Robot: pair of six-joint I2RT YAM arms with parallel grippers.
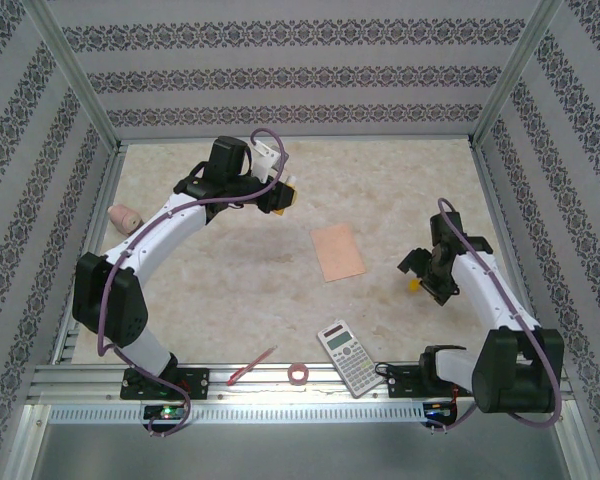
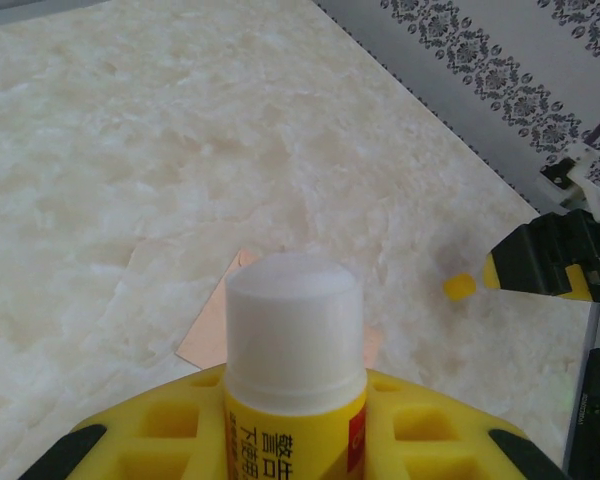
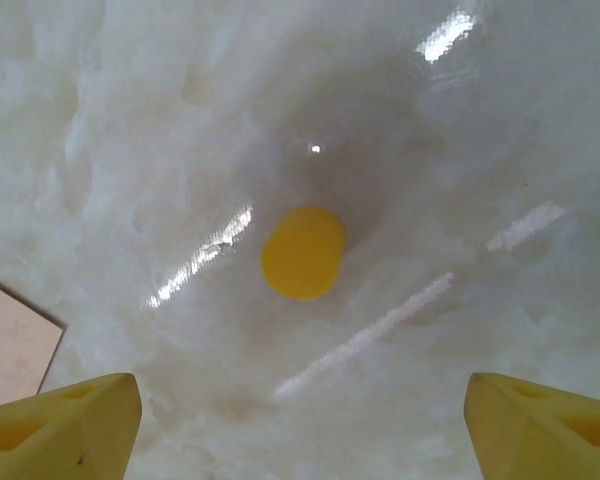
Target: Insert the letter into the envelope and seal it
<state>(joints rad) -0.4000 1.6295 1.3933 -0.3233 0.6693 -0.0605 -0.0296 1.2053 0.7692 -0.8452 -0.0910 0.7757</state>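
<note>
Left wrist: left gripper [image 2: 295, 445] clamps one white-tipped yellow glue stick [image 2: 294, 330]; right gripper [image 3: 300, 420] wide open (empty) over one round yellow cap [image 3: 302, 252].

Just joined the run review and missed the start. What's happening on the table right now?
The left gripper is shut on a glue stick with its white tip exposed, held above the table and pointing toward the peach envelope, which lies flat mid-table. The right gripper is open over a small yellow cap that lies on the table right of the envelope. It looks like a setup for gluing the envelope shut.
</note>
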